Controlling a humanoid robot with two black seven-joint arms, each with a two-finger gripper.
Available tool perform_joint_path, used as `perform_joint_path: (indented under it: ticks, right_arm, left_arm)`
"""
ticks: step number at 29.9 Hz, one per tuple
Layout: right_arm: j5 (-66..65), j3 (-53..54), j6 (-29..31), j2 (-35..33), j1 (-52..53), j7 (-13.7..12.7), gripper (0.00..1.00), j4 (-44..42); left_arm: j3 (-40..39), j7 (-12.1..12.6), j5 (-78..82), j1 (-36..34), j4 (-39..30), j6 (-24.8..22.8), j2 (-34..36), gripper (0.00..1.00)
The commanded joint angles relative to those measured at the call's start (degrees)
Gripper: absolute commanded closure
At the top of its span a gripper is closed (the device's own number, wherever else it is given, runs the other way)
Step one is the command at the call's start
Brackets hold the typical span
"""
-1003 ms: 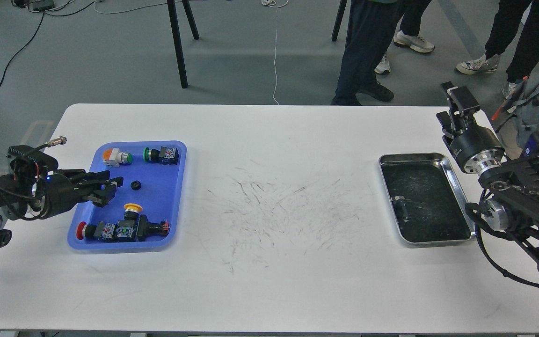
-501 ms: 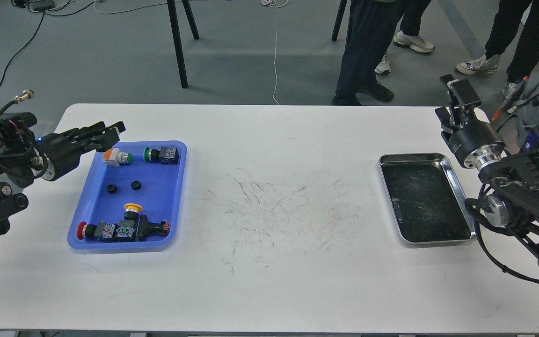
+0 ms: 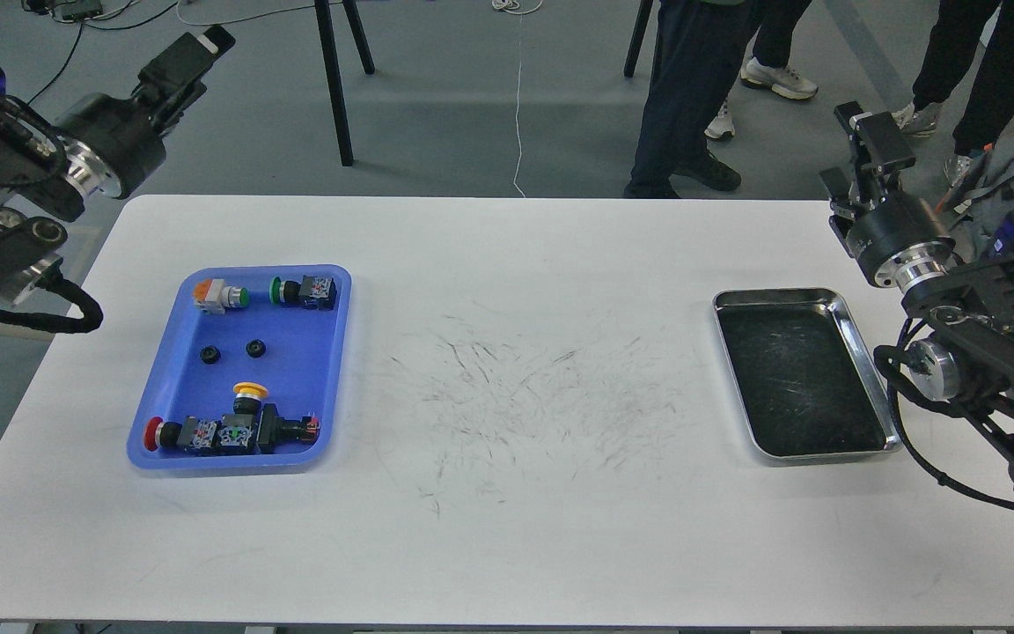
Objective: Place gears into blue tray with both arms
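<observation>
The blue tray (image 3: pixel 318 348) lies on the left side of the white table. Two small black gears (image 3: pixel 209 355) (image 3: pixel 254 349) rest side by side on its floor near the middle. My left gripper (image 3: pixel 201 51) is raised high beyond the table's far left corner, well clear of the tray and pointing up and to the right. Its fingers overlap from this angle, with nothing seen held. My right gripper (image 3: pixel 863 150) hovers past the far right edge of the table, pointing up. Its fingers stand apart and hold nothing.
Several push-button switches with coloured caps (image 3: pixel 222 295) (image 3: pixel 234 431) lie along the blue tray's far and near ends. A shiny steel tray (image 3: pixel 872 370) with a dark bottom sits at the right. People's legs (image 3: pixel 692 88) and chair legs (image 3: pixel 335 88) stand beyond the table.
My left gripper rose from low over the blue tray to high beyond the far left corner, uncovering a second gear beside the first. The right gripper lifted slightly and moved further back.
</observation>
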Motion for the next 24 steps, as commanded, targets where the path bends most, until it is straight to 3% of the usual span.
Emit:
perform_joint_path:
  ticks: [1,4,8,12,16,19,22,24]
  right_arm:
    - [0.26,0.05,0.2,0.01,0.65,-0.75,0.01,1.45]
    - [2.71,-0.56,0.63,0.09,1.18,-1.98,0.01,1.89]
    - [8.16,-1.09,3.53,0.09,3.37,-2.77,0.01,1.37]
    - [11.59,-1.27,4.15,0.18,4.08,-3.12,0.01,1.71]
    - [13.35,-1.09,4.5,0.53,4.43,-3.65,0.01,1.71]
    - [15.9,-1.09,4.77,0.27,4.52,-6.89,0.01,1.8]
    - [17.4,-1.01,4.77,0.09,4.61,-12.95,0.01,1.45]
    - [17.4,-1.0,4.77,0.18,4.52,-14.55,0.01,1.54]
  left_arm:
    - [-0.12,-0.01,-10.33,-1.67,0.37,-3.1,-2.33,0.0]
    - [-0.12,-0.01,-14.83,-2.99,0.64,-7.85,-3.31,0.0]
    - [0.24,-0.01,-15.37,-3.08,4.4,-9.35,-4.97,0.0]
    - [-0.03,-0.01,-16.77,-2.99,7.05,-15.32,-7.96,0.0]
    - [-0.12,-0.01,-20.64,-2.38,7.93,-17.71,-12.09,0.0]
    - [-0.12,-0.01,-21.52,-2.29,8.81,-17.53,-13.32,0.0]
    - [-0.56,-0.01,-22.49,-2.12,9.51,-17.54,-14.38,0.0]
    - [-0.82,0.04,-23.8,-1.24,9.52,-18.76,-14.99,0.0]
